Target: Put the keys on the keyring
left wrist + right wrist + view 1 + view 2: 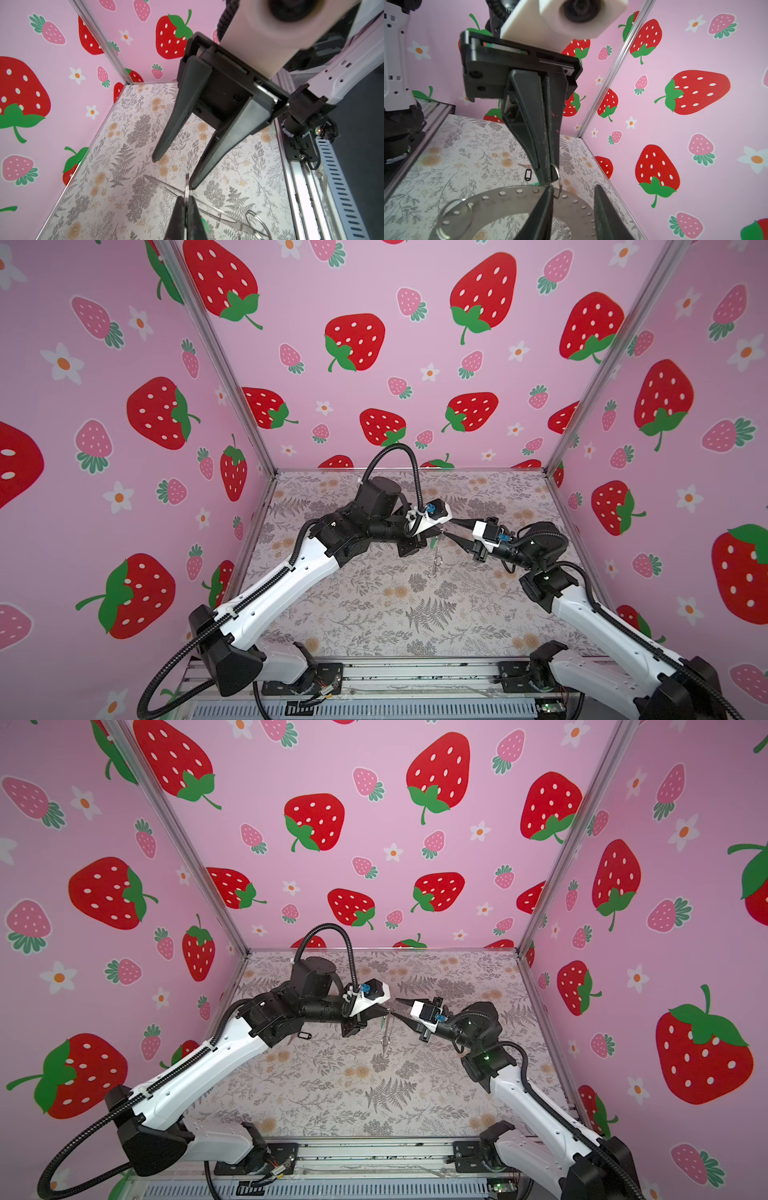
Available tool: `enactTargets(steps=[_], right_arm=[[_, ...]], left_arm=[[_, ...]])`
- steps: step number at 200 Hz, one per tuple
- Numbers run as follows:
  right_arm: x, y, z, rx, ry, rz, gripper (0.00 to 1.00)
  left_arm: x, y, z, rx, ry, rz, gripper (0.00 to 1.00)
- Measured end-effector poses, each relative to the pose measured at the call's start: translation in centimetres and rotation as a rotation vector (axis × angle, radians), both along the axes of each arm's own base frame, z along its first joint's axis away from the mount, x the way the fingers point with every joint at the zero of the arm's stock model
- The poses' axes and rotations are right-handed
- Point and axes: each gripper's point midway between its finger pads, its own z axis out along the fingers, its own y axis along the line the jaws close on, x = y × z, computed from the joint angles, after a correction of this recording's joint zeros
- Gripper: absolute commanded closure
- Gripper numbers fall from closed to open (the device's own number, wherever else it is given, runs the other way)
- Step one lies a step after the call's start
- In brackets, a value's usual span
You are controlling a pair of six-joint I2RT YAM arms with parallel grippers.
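as left fingers [525,124] pinch keyring [508,199], green key [204,225] barely vis.

2 arms: white shells [282,585], black joints [232,664], ribbed black cable conduits [397,445], white wrist-camera housings [525,27], 2 tapered black fingers [180,116] each.

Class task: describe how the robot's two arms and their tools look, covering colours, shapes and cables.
The left arm and right arm have white shells with black joints and black ribbed cable hoses. The left tool and right tool have black, tapering fingers and white camera blocks.
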Motion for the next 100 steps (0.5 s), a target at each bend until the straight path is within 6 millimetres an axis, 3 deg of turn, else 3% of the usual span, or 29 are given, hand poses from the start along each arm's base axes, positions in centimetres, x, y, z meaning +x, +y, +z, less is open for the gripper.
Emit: enactTargets(steps=[46, 100], right_arm=[[0.7, -0.2, -0.8, -0.054, -0.006, -0.049, 0.71], [0.8, -0.2, -1.0, -0.071, -0.008, -0.055, 0.73]], left_arm=[[1.5, -0.5, 0.2, 0.172, -0.028, 0.093, 1.0], [1.5, -0.2, -0.6, 0.302, -0.02, 0.131, 1.0]])
